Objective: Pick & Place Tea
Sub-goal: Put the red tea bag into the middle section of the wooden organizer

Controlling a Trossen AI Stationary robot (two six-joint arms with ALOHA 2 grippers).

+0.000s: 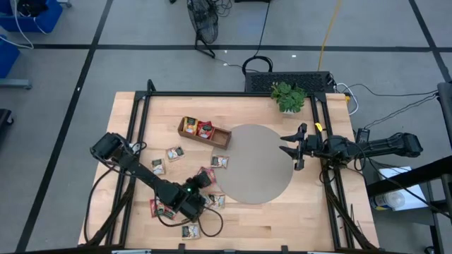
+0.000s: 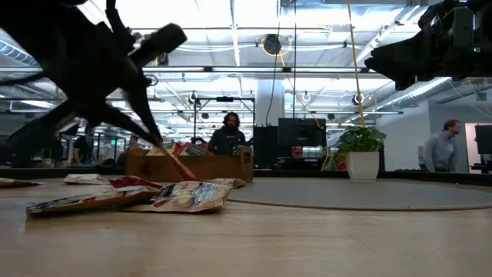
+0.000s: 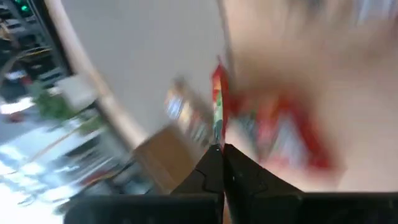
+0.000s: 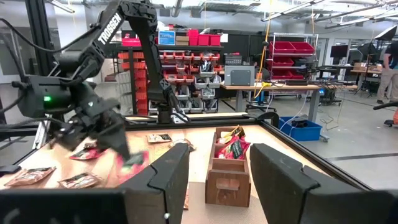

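Observation:
My left gripper point(image 1: 205, 178) is near the table's near-left part, at the grey mat's edge, shut on one red tea sachet point(image 3: 217, 102). In the right wrist view this gripper point(image 4: 115, 146) shows with the sachet point(image 4: 132, 163) blurred below it. Other sachets lie flat on the wood point(image 1: 174, 153) point(image 1: 157, 166) point(image 1: 219, 161) point(image 1: 215, 201) point(image 1: 189, 231). The brown wooden tray point(image 1: 205, 132) holds a few sachets. My right gripper point(image 1: 290, 145) is open and hovers over the mat's right edge, touching nothing. My left gripper pinches the red sachet by one edge point(image 3: 219, 144) between its two fingertips. The fingers point(image 2: 154, 135) slant downward at it. The sachet point(image 2: 178, 163) stands edge-on and tilted below the fingers. I cannot tell whether its lower end touches the sachets on the table.
A round grey mat point(image 1: 258, 164) covers the table's middle. A small potted plant point(image 1: 288, 96) stands at the far edge. A black frame point(image 1: 332, 176) runs along the table's sides. People point(image 2: 230, 132) stand in the room beyond the table.

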